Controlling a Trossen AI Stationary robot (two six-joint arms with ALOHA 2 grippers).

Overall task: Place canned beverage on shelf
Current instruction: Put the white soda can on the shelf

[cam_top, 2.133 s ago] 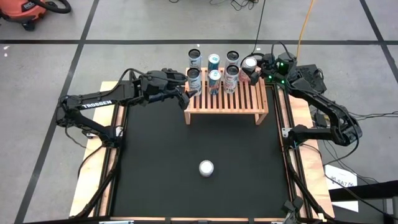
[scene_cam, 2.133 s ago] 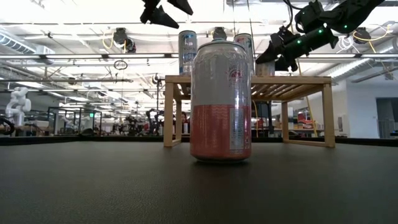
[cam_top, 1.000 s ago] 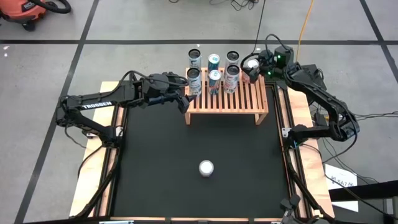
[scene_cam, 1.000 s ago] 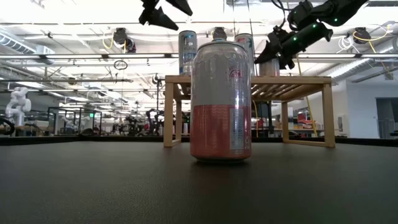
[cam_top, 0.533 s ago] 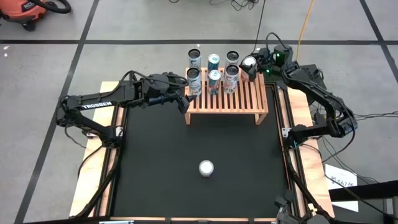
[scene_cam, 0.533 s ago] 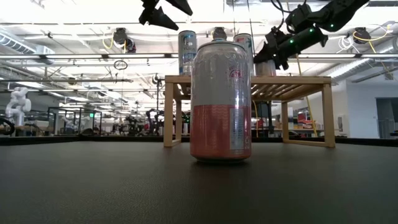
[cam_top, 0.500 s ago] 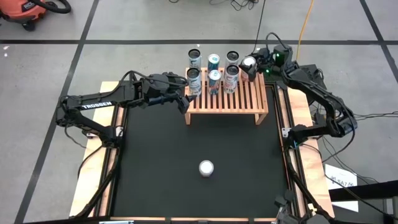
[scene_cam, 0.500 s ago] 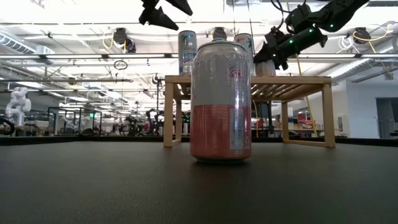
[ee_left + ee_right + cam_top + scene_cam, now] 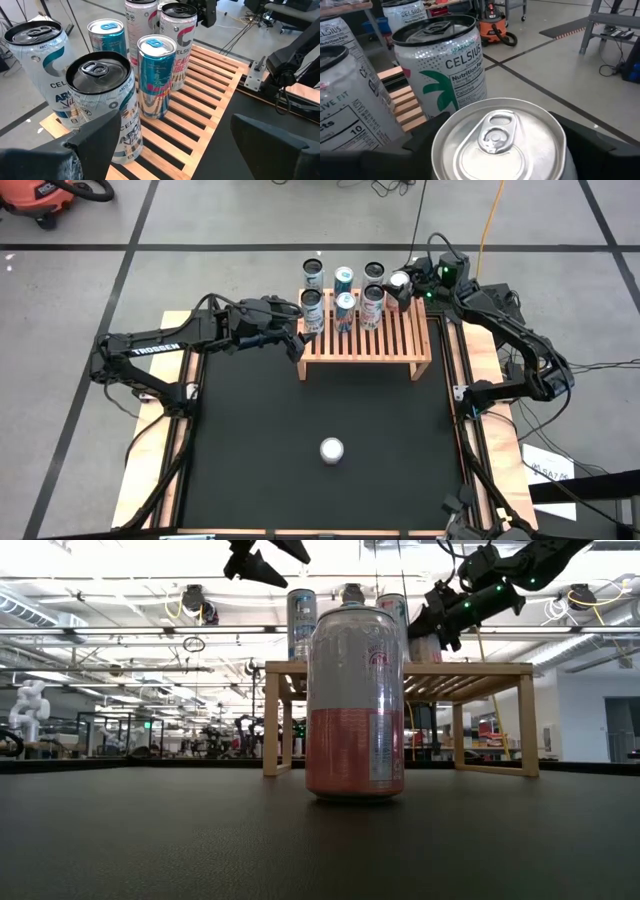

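The light-wood shelf (image 9: 395, 345) stands at the far edge of the black mat, with several upright cans on its far half. My right gripper (image 9: 404, 286) is at the shelf's far right corner, shut on a silver can (image 9: 399, 281) whose top fills the right wrist view (image 9: 497, 145). My left gripper (image 9: 298, 338) hovers open at the shelf's left end, beside a white can (image 9: 107, 100) and touching nothing. Another can, silver and pink (image 9: 331, 450), stands upright on its base mid-mat (image 9: 355, 700). My right gripper pinches the silver can's side wall just under its top rim (image 9: 440, 150), one finger (image 9: 420, 145) on each side. The fingers come nearly level from the table's right far side. The can is upright; whether its base rests on the slats, I cannot tell.
A white Celsius can (image 9: 440, 70) stands right next to the held can, and others crowd the far rows (image 9: 344, 278). The shelf's near half (image 9: 365, 360) is bare slats. Cables and a red vacuum (image 9: 40, 195) lie on the floor beyond the table.
My right gripper has tipped a little and shifted the silver can slightly toward the table's left, closer to the neighbouring cans. The can has stayed upright.
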